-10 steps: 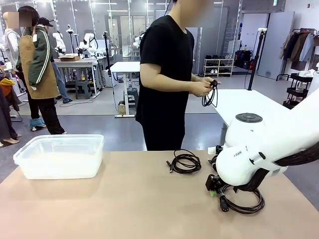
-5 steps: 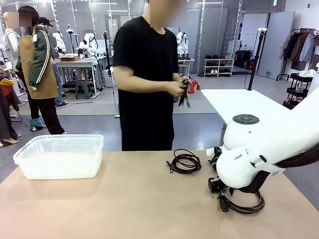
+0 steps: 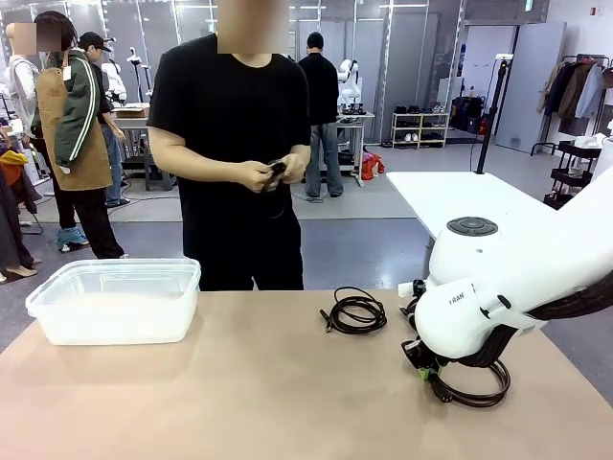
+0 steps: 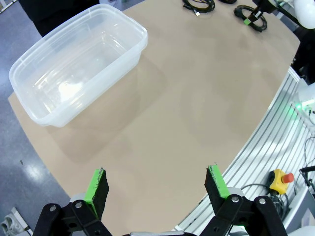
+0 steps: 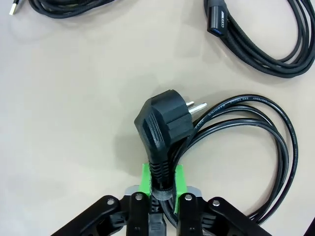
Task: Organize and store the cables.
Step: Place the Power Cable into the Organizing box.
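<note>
Right gripper point(image 5: 161, 178): jaws clamped on the neck of the power cable point(image 5: 165, 125) plug, its coil flat on the table point(image 3: 239, 402) toward the right edge. Another cable point(image 5: 266, 46) lies just beyond, apart. Coiled cable point(image 3: 356, 311) sits nearer centre. Left gripper point(image 4: 157, 189): jaws wide, empty, over the near table edge. Clear bin point(image 3: 115, 302): far-left corner, with bare tabletop between bin and cables. Fourth cable point(image 3: 277, 171): in the person's hands point(image 3: 254, 176).

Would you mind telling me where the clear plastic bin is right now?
In the front view the clear plastic bin sits on the table's far left corner, well left of the coiled cable at mid-table.
</note>
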{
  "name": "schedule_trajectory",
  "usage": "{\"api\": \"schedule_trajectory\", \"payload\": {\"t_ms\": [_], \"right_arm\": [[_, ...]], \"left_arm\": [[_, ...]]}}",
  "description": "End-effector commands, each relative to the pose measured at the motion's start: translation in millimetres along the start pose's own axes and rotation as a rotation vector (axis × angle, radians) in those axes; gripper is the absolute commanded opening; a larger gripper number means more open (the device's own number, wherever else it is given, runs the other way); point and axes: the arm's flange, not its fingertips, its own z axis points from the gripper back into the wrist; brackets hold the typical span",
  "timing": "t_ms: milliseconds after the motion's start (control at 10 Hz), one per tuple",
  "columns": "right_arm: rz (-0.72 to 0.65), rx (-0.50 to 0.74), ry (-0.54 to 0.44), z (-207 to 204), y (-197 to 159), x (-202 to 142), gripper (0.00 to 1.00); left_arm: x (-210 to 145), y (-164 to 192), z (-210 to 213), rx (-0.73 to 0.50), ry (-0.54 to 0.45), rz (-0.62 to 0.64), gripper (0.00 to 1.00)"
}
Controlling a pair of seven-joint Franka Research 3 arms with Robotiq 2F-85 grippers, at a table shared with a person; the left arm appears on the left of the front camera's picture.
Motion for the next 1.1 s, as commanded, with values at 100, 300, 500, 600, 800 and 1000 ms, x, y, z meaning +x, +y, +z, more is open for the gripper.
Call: {"api": "schedule_trajectory", "payload": {"t_ms": [100,300,500,600,800,1000], "right_arm": [[-0.095,0.011,0.014,9,-2,3,0.00],[-0.195,0.000,0.053,51,2,12,0.14],[-0.247,-0.035,0.010,84,20,16,0.14],[-0.254,-0.038,0.002,94,28,15,0.14],[-0.230,-0.037,-0.049,104,39,12,0.14],[-0.213,-0.008,-0.020,109,32,13,0.14]], "left_arm": [[1,1,2,-0.006,0.000,-0.012,1.00],[1,1,2,-0.006,0.000,-0.012,1.00],[1,1,2,-0.006,0.000,-0.012,1.00],[1,1,2,-0.006,0.000,-0.012,1.00],[1,1,2,-0.006,0.000,-0.012,1.00],[1,1,2,-0.006,0.000,-0.012,1.00]]}}
